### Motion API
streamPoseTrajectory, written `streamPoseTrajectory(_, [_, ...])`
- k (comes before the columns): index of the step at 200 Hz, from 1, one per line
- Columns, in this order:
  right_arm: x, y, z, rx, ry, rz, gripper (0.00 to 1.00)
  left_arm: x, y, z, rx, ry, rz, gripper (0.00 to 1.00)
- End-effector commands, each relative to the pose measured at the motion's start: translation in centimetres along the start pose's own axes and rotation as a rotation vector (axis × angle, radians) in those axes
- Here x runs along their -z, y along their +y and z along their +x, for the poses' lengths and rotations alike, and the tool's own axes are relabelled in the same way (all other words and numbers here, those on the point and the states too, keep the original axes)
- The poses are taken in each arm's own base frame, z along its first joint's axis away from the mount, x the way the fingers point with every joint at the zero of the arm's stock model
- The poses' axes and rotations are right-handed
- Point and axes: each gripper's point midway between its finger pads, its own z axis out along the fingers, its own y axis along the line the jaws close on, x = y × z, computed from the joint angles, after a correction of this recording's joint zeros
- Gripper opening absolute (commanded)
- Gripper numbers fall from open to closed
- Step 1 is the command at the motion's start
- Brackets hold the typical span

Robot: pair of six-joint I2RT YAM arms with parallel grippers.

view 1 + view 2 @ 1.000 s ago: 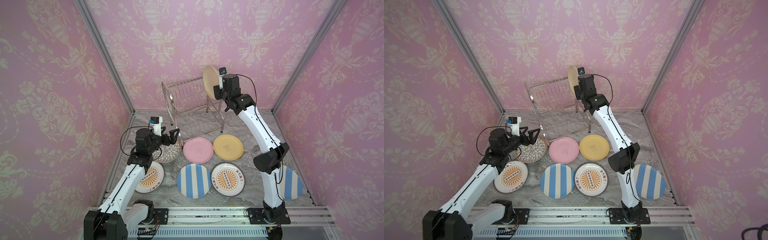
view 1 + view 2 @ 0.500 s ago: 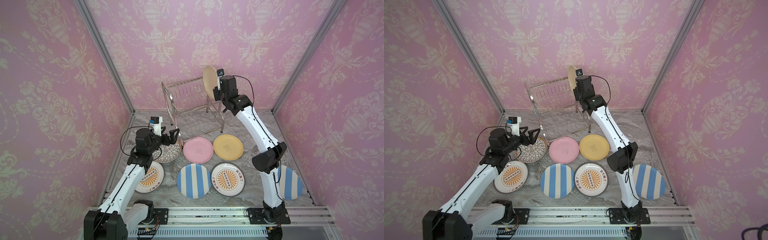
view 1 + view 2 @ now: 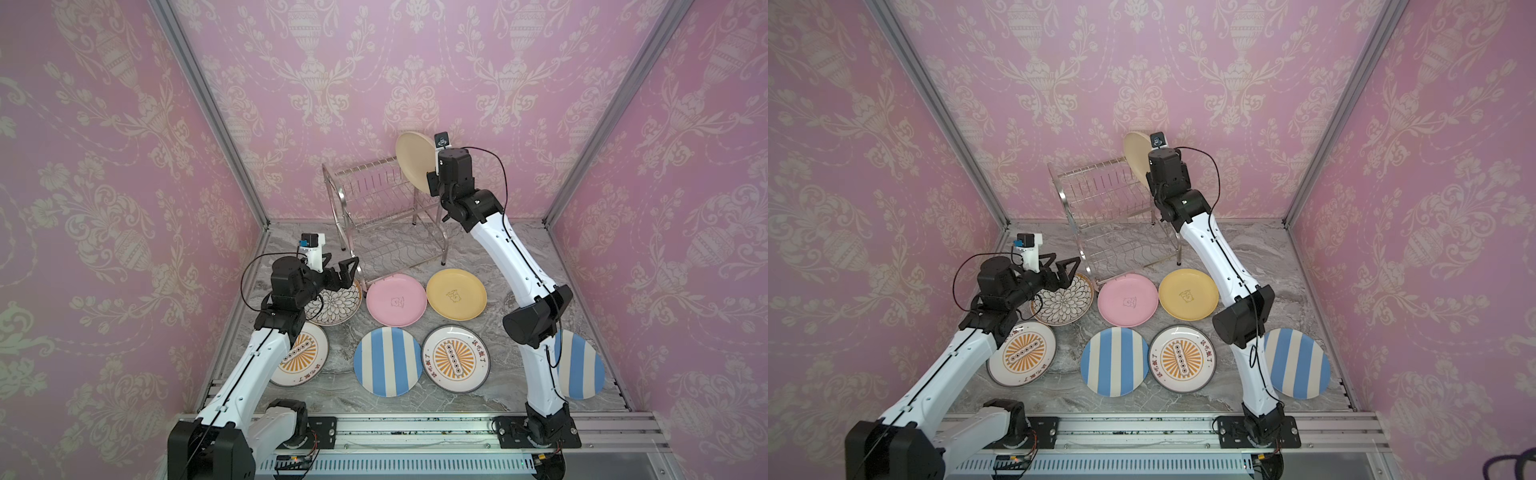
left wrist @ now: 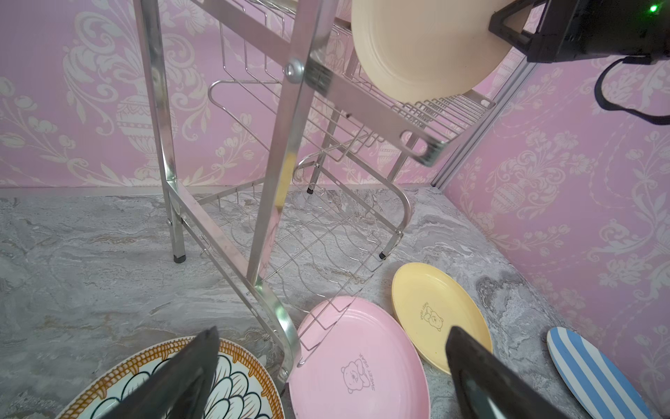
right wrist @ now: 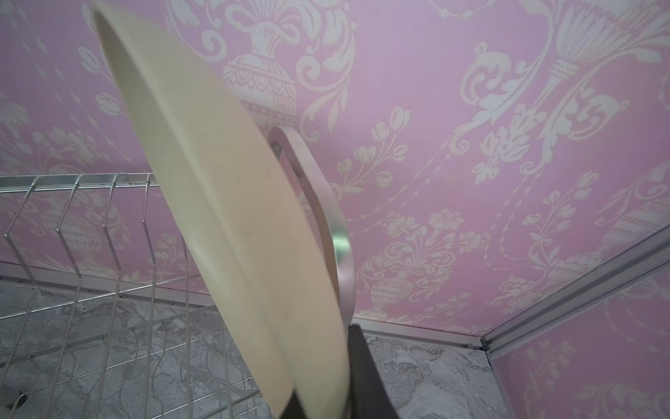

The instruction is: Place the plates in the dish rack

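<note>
While my right jaws pinch the rim of the cream plate [image 3: 410, 160], standing tilted in the upper tier of the dish rack [image 3: 374, 193] at its right end, my left jaws hang open and empty above the petal-patterned plate [image 3: 338, 304].

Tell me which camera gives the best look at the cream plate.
The left wrist view: the cream plate shows most of its face, lower edge at the dish rack. Both top views show it slanted, partly behind the right arm. The right wrist view shows only a blurred close-up of its edge.
</note>
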Motion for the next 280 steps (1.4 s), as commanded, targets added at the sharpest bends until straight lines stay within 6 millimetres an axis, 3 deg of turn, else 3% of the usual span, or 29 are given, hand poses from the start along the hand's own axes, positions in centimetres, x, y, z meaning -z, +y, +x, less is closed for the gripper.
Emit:
streamPoseTrajectory(1, [1.2, -0.4, -2.1, -0.014, -0.052, 0.008, 0.03, 0.1, -0.3, -0.4, -0.035, -0.006, -0.001, 0.99])
streamPoseTrajectory(39, [1.4, -1.4, -2.5, -0.024, -0.061, 0.070, 0.00, 0.2, -0.2, -0.3, -0.034, -0.007, -0.001, 0.99])
streamPoseTrajectory(80, [2.8, -2.1, -5.5, -0.007, -0.162, 0.209, 0.00, 0.1, -0.3, -0.4, -0.030, -0.004, 0.002, 0.99])
streamPoseTrajectory(106, [3.0, -2.2, -6.0, -0.002, -0.172, 0.259, 0.00, 0.2, -0.4, -0.6, -0.032, -0.012, 0.005, 0.99])
streamPoseTrajectory(208, [1.1, -2.0, -3.7, -0.037, -0.123, 0.260, 0.00, 0.0, -0.3, -0.3, -0.028, -0.005, 0.009, 0.99])
streamPoseTrajectory(280, [-0.4, -0.8, -1.8, -0.058, -0.087, 0.220, 0.00, -0.2, -0.4, -0.3, -0.024, 0.000, 0.016, 0.99])
